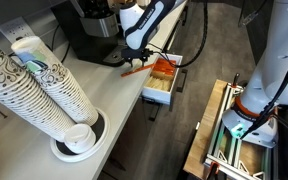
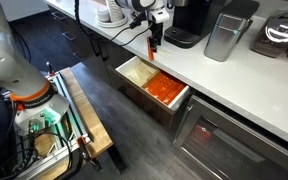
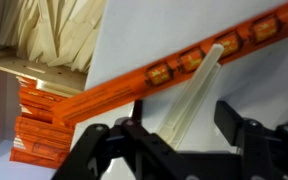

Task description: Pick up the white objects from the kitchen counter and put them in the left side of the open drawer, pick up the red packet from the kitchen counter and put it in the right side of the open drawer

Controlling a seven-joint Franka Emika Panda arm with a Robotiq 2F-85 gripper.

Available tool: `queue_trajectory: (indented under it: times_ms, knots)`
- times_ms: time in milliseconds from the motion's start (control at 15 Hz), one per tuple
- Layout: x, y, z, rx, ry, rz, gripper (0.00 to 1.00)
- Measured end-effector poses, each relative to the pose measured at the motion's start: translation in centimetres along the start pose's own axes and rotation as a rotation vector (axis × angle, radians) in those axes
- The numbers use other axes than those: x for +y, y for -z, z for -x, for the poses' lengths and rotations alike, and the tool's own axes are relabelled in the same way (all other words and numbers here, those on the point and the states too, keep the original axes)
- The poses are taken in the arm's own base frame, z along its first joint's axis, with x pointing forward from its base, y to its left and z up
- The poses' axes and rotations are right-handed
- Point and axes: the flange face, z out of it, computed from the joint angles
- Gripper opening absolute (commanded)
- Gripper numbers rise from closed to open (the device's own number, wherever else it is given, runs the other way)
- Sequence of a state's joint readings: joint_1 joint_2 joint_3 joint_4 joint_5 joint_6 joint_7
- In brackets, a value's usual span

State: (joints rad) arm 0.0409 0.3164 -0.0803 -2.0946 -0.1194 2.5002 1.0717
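Orange-red against the pale countertop, the red packet (image 3: pixel 184 62) lies slantwise on the kitchen counter (image 3: pixel 164 30), one end poking past the front edge above the open drawer (image 1: pixel 156 98). The gripper (image 3: pixel 179 128) hangs just over it, jaws spread and nothing clasped. A white stick (image 3: pixel 196 95) lies between them, its far end meeting the packet.

Trouble could come from that contact. Jaws closing on the stick may catch the packet too, or nudge its overhanging end so that it tips into whichever section lies below, among the heaped orange packets (image 3: pixel 44 135) or the pale yellow wooden sticks (image 3: pixel 54 30).

A coffee machine (image 1: pixel 89 30) stands close behind the arm in an exterior view. A metal canister (image 2: pixel 224 35) sits farther right along the counter, and stacked paper cups (image 1: pixel 39 90) stand well apart at the near end. Nothing appears to block the short path down to the drawer.
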Motion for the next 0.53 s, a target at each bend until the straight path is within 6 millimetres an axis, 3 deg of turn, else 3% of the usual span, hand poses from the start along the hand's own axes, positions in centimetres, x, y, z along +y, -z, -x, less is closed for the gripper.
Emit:
queue_trajectory:
  times_ms: [333,533]
  knots:
    - [0.07,0.6,-0.39,-0.001,-0.017,-0.013,0.07]
    - [0.21,0.65,-0.6,-0.007,-0.031,-0.017,0.1]
